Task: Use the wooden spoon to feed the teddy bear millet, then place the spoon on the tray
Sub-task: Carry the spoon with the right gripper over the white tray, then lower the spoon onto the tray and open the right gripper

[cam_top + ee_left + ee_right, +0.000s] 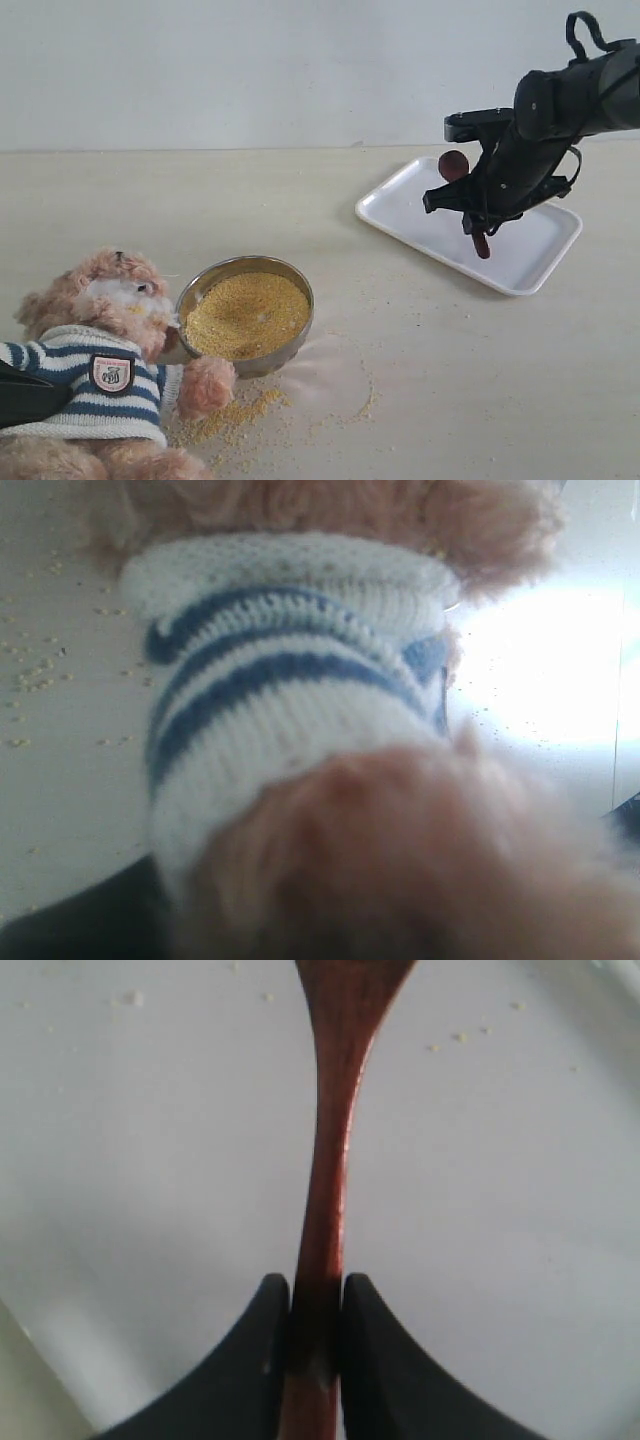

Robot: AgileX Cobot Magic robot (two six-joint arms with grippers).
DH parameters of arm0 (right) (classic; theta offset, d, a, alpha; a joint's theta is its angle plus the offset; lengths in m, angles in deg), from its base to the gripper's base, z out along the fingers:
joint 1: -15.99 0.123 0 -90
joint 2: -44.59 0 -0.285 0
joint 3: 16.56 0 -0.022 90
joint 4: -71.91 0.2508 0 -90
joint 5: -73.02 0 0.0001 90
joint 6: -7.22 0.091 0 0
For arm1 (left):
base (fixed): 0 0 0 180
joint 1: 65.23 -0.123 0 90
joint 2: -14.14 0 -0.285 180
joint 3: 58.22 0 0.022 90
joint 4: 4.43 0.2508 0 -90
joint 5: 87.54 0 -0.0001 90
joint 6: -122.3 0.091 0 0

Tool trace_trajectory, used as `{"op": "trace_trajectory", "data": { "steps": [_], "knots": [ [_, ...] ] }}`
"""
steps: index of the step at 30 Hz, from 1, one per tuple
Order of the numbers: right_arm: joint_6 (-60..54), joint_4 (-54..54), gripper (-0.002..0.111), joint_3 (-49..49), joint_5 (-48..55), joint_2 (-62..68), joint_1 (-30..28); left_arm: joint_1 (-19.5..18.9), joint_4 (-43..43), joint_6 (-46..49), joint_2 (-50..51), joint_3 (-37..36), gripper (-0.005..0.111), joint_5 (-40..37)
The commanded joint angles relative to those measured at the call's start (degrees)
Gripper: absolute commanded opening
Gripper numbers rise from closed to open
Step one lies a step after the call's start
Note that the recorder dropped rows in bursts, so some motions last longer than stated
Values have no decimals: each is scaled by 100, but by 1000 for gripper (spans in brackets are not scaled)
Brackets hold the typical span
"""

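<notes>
Right fingers (pixel 250 1360): clamped on wooden spoon (pixel 330 1160) handle, one each side, over tray (pixel 150 1160) | left fingers: cannot tell

You've got a pale table (pixel 450 400) carrying 3 things: the white tray (pixel 420 215) at the upper right, a steel bowl (pixel 300 282) left of lower centre, and the teddy bear (pixel 105 350) at the lower left, paw against that bowl. Loose millet (pixel 235 412) lies scattered just below the bowl.

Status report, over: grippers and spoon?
Right gripper clamped on wooden spoon over tray. Left gripper by teddy bear, jaws hidden. Nothing in the way.
</notes>
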Motion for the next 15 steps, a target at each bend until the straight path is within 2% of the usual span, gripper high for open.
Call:
{"op": "trace_trajectory", "data": {
  "steps": [1, 15],
  "knots": [
    [-43, -29, 8, -90, -163, 196, -52, -9, -87, 22, 20, 21, 5, -91],
    [0, 8, 8, -113, -259, 370, -52, -9, -87, 22, 20, 21, 5, -91]
  ]
}}
